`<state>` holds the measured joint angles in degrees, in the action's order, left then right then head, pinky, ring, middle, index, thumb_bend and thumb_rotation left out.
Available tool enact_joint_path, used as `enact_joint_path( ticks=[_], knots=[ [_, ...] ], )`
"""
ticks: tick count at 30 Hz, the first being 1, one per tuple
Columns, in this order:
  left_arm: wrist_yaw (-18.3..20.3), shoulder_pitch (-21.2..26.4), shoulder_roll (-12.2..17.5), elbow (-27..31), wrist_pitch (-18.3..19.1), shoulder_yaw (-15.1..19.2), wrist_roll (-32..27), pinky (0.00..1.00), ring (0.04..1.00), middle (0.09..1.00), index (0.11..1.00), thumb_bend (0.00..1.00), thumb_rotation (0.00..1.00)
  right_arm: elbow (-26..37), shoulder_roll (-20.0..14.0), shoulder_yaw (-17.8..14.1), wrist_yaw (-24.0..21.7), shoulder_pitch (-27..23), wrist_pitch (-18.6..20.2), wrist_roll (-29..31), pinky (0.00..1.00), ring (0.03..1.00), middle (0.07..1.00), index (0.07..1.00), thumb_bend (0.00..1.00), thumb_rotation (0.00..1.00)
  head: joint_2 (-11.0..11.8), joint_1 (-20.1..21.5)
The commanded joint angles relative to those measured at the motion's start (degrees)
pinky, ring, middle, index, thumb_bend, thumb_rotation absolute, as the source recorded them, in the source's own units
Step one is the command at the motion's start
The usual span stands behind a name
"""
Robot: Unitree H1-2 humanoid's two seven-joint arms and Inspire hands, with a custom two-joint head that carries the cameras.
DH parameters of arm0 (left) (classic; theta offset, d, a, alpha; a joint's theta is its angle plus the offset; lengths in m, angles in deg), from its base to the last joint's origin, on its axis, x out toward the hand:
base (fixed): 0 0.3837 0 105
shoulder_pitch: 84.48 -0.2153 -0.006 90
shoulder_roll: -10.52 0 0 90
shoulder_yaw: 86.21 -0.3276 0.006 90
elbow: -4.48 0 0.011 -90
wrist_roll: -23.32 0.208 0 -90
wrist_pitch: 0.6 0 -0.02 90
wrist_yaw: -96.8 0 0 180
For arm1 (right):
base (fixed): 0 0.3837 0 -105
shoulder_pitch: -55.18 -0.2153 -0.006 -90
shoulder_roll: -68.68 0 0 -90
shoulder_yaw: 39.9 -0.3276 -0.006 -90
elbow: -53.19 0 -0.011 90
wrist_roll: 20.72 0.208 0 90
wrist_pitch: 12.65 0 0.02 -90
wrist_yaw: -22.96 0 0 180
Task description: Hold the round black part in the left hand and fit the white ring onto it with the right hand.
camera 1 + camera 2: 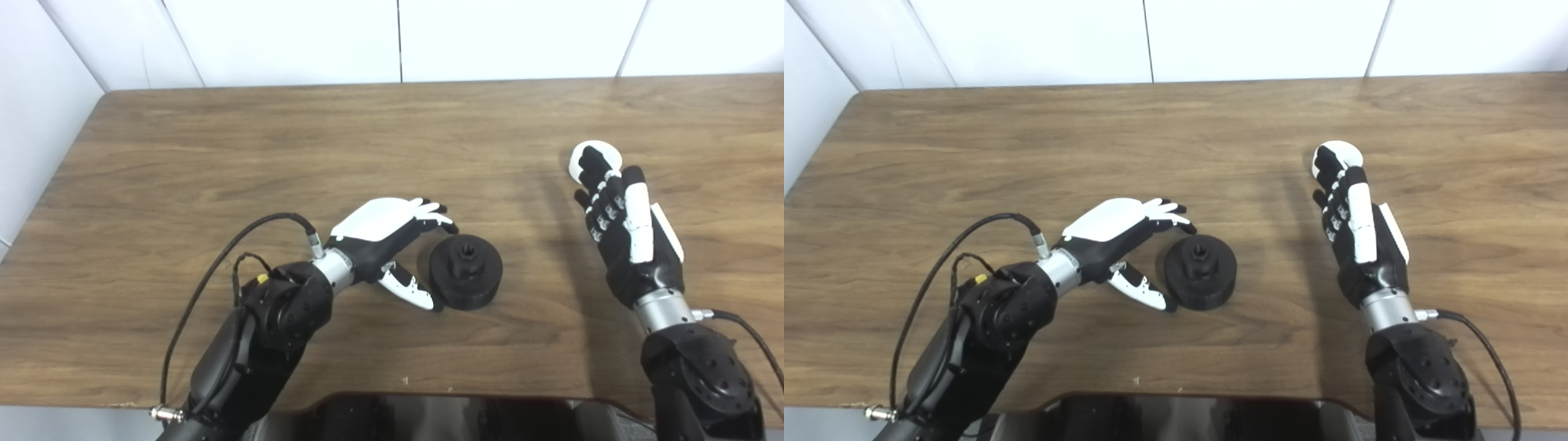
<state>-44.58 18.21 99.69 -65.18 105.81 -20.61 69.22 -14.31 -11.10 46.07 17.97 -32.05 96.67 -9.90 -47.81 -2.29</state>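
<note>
Round black part (465, 271) flat on the wooden table (245, 153), near the front edge; left hand (392, 236) spread apart around its left side, thumb tip touching, gripping nothing; white ring (593, 160) well to the right, under the fingertips of the right hand (625, 229), grip unclear.

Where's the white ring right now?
The white ring lies on the table toward the right, just beyond the right hand's fingertips, far from the round black part beside the left hand.
</note>
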Motion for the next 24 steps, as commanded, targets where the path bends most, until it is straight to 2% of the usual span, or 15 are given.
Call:
enact_joint_path(
  ticks=[1,8,17,24],
  knots=[
    [1.6,1.8,0.0,1.2,1.4,0.0,-1.3,0.88,1.000,0.980,0.825,1.00,0.30,2.6,-0.8,-0.3,-0.4,0.6,-1.0,0.6,1.00,1.000,0.965,0.931,0.57,1.00,0.0,0.0],
    [2.0,1.8,-0.4,1.7,3.9,-0.7,-2.0,0.87,1.000,0.974,0.824,1.00,0.31,2.6,-0.9,-0.6,-0.7,0.5,-0.9,1.2,1.00,1.000,0.976,0.938,0.57,1.00,-0.3,-0.2],
    [-0.4,1.3,-0.6,1.9,3.0,-1.3,-1.5,0.90,1.000,0.965,0.824,1.00,0.31,2.2,-1.0,-0.5,-0.6,0.2,-1.1,1.0,1.00,1.000,0.971,0.936,0.58,0.98,-0.3,-0.3],
    [-0.7,1.2,-0.7,2.6,3.2,-1.7,-0.9,0.90,1.000,0.967,0.825,1.00,0.32,2.5,-1.1,-0.7,-0.5,0.0,-0.6,1.2,1.00,1.000,0.970,0.932,0.59,0.97,-0.5,-0.4]
  ],
)
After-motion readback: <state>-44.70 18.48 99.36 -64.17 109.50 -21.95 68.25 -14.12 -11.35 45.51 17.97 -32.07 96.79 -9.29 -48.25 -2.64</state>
